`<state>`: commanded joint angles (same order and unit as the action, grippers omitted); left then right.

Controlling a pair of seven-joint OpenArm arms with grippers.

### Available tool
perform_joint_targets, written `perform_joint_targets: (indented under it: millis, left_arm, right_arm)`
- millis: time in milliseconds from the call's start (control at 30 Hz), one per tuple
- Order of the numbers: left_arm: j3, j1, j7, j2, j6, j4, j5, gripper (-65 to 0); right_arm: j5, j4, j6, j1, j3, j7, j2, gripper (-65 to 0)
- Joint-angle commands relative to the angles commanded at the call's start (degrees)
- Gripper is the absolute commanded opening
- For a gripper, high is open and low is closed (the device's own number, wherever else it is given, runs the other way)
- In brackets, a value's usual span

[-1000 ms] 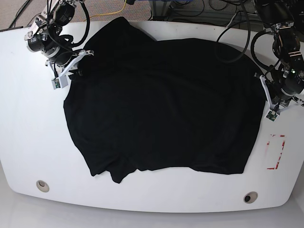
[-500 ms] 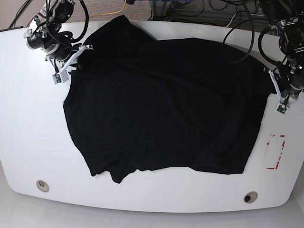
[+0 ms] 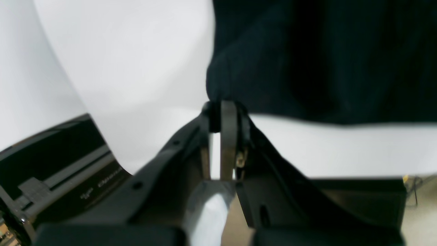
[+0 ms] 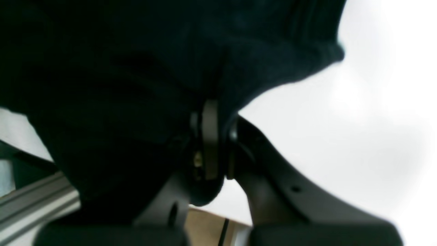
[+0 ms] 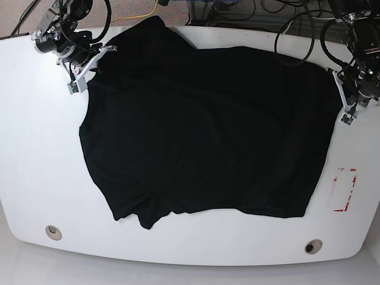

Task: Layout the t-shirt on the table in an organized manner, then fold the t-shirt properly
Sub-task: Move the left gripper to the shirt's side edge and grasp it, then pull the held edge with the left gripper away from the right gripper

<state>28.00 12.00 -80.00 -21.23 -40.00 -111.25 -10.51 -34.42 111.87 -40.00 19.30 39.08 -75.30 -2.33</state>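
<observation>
The black t-shirt lies spread over the middle of the white table, with its lower left hem bunched. My left gripper is at the shirt's right edge. In the left wrist view its jaws are shut on the hem of the t-shirt, just above the table. My right gripper is at the shirt's far left corner. In the right wrist view it is shut on a fold of the t-shirt, above the table.
Two round grommet holes sit near the front edge. Red tape marks lie on the right, just off the shirt. Black cables hang behind the table's far edge.
Both grippers have moved toward the table's far edge while holding the shirt's edges. The right side of the shirt has been drawn back and outward with the left gripper.
</observation>
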Motion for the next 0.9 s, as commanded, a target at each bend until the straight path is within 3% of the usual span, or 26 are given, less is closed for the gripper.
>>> perform_joint_targets:
  millis: [267, 433, 633, 900]
  left_arm:
    - [2.0, 1.1, 0.0, 0.0, 0.0, 0.0, 0.0, -64.3]
    - [2.6, 1.1, 0.0, 0.0, 0.0, 0.0, -0.1, -60.3]
    - [5.3, 1.1, 0.0, 0.0, 0.0, 0.0, -0.2, -60.3]
    - [5.2, 1.1, 0.0, 0.0, 0.0, 0.0, -0.2, -64.9]
  right_arm:
    - [0.0, 0.0, 0.0, 0.7, -0.4, 0.3, 0.0, -62.5]
    - [0.0, 0.0, 0.0, 0.7, -0.4, 0.3, 0.2, -62.5]
    - [0.0, 0.0, 0.0, 0.7, -0.4, 0.3, 0.2, -62.5]
    - [-0.2, 0.0, 0.0, 0.7, -0.4, 0.3, 0.2, -62.5]
